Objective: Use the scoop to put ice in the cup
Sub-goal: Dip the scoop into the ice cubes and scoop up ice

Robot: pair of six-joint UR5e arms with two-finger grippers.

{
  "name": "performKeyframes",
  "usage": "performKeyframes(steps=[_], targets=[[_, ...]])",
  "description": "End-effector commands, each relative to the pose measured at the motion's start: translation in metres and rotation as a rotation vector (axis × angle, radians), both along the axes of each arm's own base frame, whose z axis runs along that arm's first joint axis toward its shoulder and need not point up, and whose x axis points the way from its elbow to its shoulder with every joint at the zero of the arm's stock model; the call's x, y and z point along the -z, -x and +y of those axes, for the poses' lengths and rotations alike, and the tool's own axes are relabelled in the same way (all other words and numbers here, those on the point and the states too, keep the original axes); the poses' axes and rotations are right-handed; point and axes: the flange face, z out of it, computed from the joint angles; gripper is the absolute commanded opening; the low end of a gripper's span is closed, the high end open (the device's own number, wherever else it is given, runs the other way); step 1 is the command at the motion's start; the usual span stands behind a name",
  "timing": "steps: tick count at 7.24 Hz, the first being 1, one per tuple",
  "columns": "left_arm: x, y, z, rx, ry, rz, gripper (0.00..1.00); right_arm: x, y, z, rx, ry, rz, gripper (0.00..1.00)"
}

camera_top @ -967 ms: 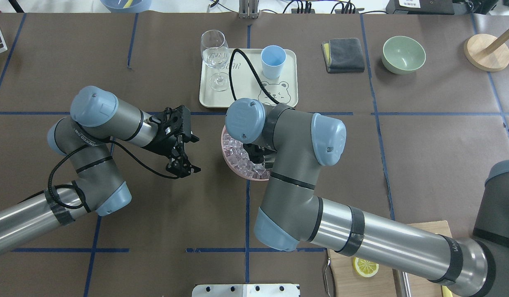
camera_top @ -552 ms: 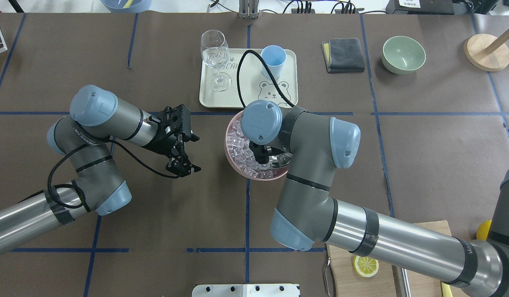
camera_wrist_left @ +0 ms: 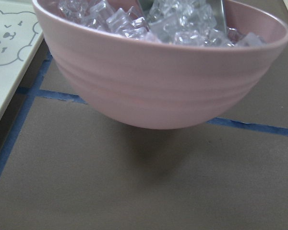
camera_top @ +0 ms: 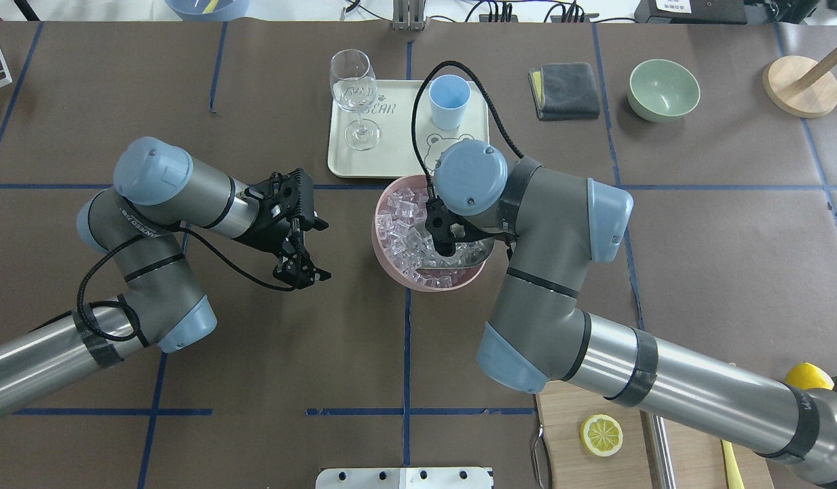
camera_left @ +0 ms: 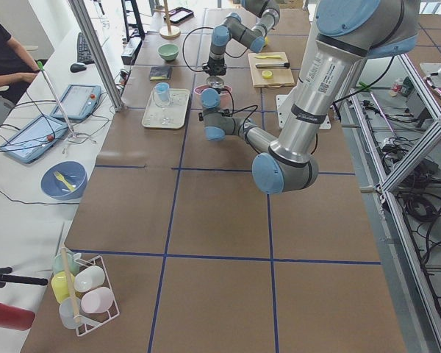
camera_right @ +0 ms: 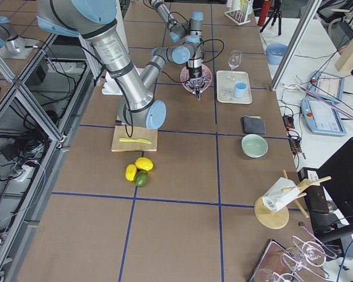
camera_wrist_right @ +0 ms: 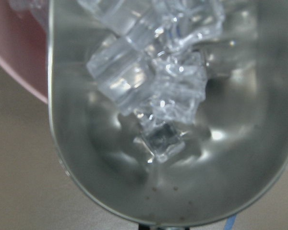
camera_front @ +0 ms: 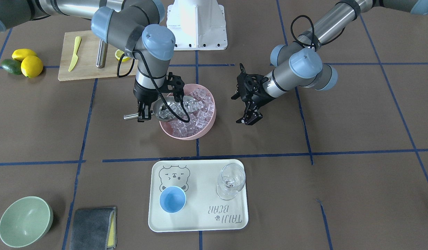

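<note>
right gripper (camera_front: 142, 114) clamped tight on the scoop (camera_front: 167, 108) handle, left gripper (camera_front: 238, 110) spread wide open, holding nothing
the scoop's trough has a few cubes of ice (camera_wrist_right: 153, 91) in it and sits over the pink bowl (camera_front: 187, 135), which is piled with more cubes. the cup (camera_front: 172, 199) stands on the tray (camera_front: 200, 222) by the bear drawing, well apart from the bowl.
</note>
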Motion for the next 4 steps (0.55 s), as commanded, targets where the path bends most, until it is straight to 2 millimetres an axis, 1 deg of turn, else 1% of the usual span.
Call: performKeyframes(steps=[1, 2, 3, 4], targets=[[0.001, 0.001, -0.002, 0.003, 0.000, 0.001, 1.00, 0.004, -0.013, -0.003, 0.005, -0.003, -0.021, 0.00], [-0.001, 0.002, -0.002, 0.005, 0.001, -0.002, 1.00, 0.011, -0.019, -0.003, 0.007, 0.001, -0.046, 0.00], [-0.002, 0.005, -0.005, 0.011, 0.002, -0.003, 1.00, 0.020, -0.032, -0.005, 0.007, 0.019, -0.084, 0.00], [-0.005, 0.011, -0.010, 0.023, 0.011, -0.009, 1.00, 0.026, -0.046, -0.013, -0.001, 0.039, -0.115, 0.00]])
